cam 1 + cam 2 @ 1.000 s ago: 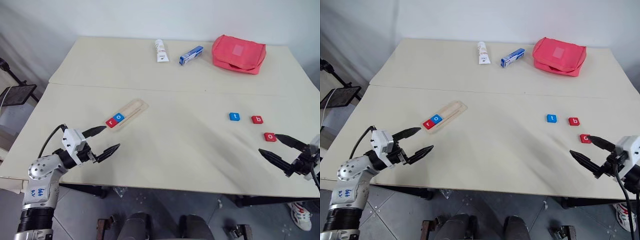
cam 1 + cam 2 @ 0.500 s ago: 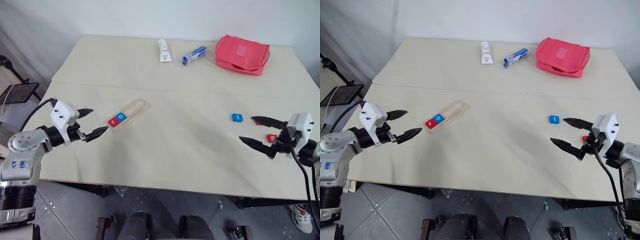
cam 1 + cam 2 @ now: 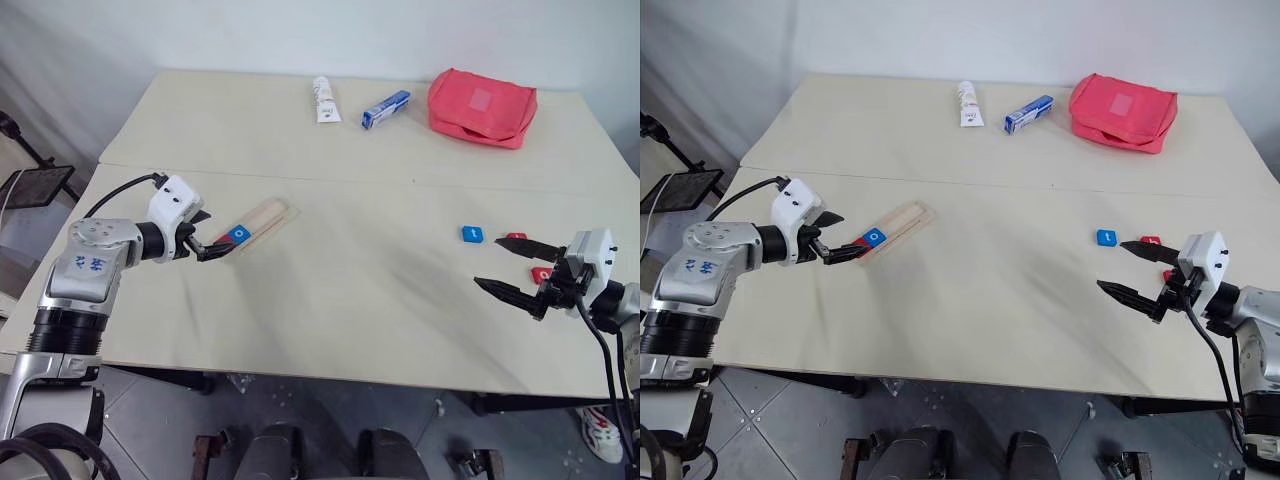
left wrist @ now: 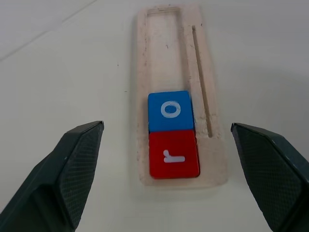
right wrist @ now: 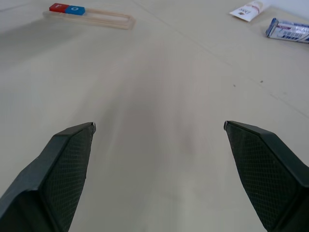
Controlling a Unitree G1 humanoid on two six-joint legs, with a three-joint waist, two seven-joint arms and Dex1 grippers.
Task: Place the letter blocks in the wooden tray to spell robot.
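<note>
Waiting near the table's right edge, small flat letter blocks [image 3: 472, 234] look light and rigid, best pinched by opposite sides; both grippers [image 3: 212, 243] [image 3: 516, 268] gape empty.

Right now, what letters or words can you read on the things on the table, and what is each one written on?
"r": red block at the end of the wooden tray.
"o": blue block next to it in the tray.
"t": loose blue block, faint.
Loose red blocks: letters too small to read.
White tube and blue-and-white box: print too small to read.
</note>
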